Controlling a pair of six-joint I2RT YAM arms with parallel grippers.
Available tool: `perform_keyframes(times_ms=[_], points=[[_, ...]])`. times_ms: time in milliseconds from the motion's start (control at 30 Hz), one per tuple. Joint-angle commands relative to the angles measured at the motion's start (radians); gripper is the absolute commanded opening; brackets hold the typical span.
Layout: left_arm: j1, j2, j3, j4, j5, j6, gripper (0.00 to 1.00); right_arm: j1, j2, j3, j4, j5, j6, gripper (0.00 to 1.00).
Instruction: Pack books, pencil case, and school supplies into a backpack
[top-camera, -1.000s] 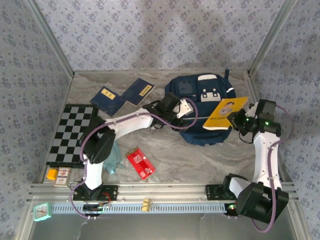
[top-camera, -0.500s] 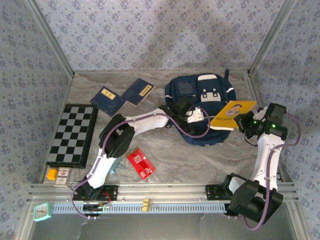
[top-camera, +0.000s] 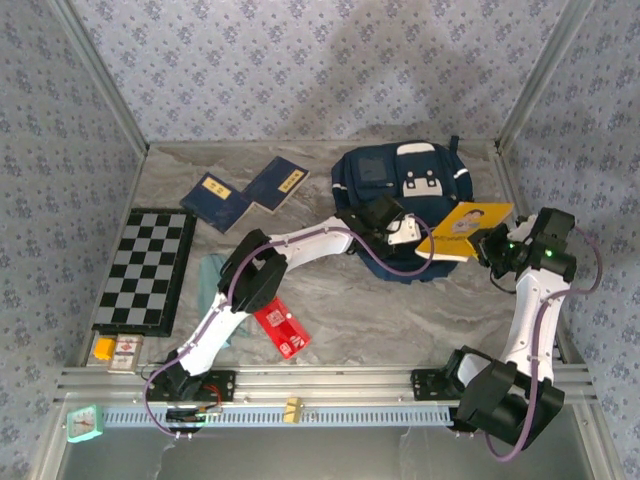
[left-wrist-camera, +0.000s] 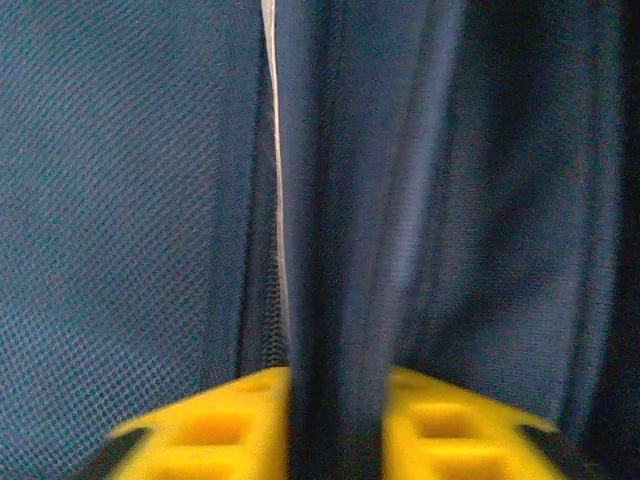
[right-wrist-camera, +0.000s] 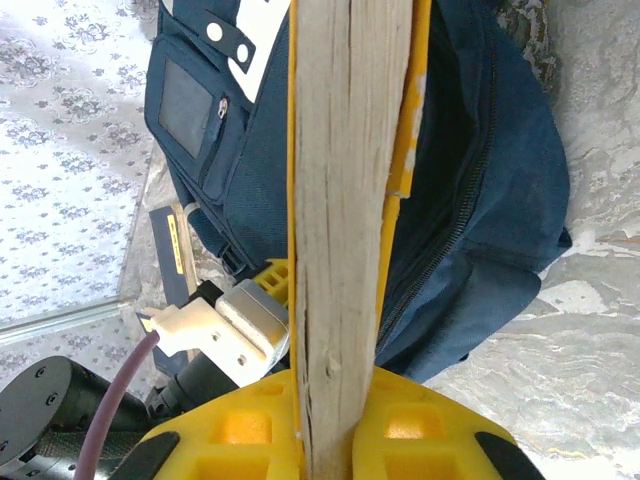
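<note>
Pinching a fold of navy fabric, the left gripper (top-camera: 397, 226) sat on the near edge of the backpack (top-camera: 372, 178), jaws narrow; its wrist cam had both yellow fingers (left-wrist-camera: 205, 432) squeezed onto that fold, white trim line (left-wrist-camera: 271, 150) just left of it; the right gripper (top-camera: 490, 246) was clamped on the yellow book (top-camera: 462, 228), cartoon cover up, book tilted and held out toward the bag with its left end over the backpack's right side; from the right wrist the book ran edge-on between the yellow pads (right-wrist-camera: 240, 425), pale page edge toward the camera, far end at the dark gap beside the bag's zipper (right-wrist-camera: 478, 210), couldn't tell whether it was inside; backpack lay flat at back centre of the table (top-camera: 400, 320), white patches up; a navy book (top-camera: 215, 200) and a second navy book (top-camera: 277, 183) lay left of the bag, touching, yellow labels up; the pencil case (top-camera: 208, 282) lay between the checkerboard (top-camera: 148, 262) and the left arm, partly hidden by the arm; the red packet (top-camera: 281, 328) lay near the front edge, just beside the arm's lower link, well apart from the bag
</note>
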Motion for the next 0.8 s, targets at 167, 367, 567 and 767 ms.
perform_keyframes(times_ms=[167, 367, 567, 767], points=[[0.050, -0.137, -0.032, -0.008, -0.019, -0.138, 0.00, -0.019, -0.039, 0.077, -0.046, -0.022, -0.040, 0.00], [0.094, -0.295, -0.123, 0.014, -0.044, -0.339, 0.00, -0.017, -0.055, 0.136, -0.077, -0.041, -0.038, 0.00], [0.129, -0.417, -0.149, -0.003, -0.087, -0.462, 0.00, 0.002, -0.082, 0.200, -0.181, -0.070, -0.073, 0.00], [0.160, -0.434, -0.067, -0.049, -0.091, -0.528, 0.00, 0.048, -0.126, 0.191, -0.274, -0.038, -0.103, 0.00]])
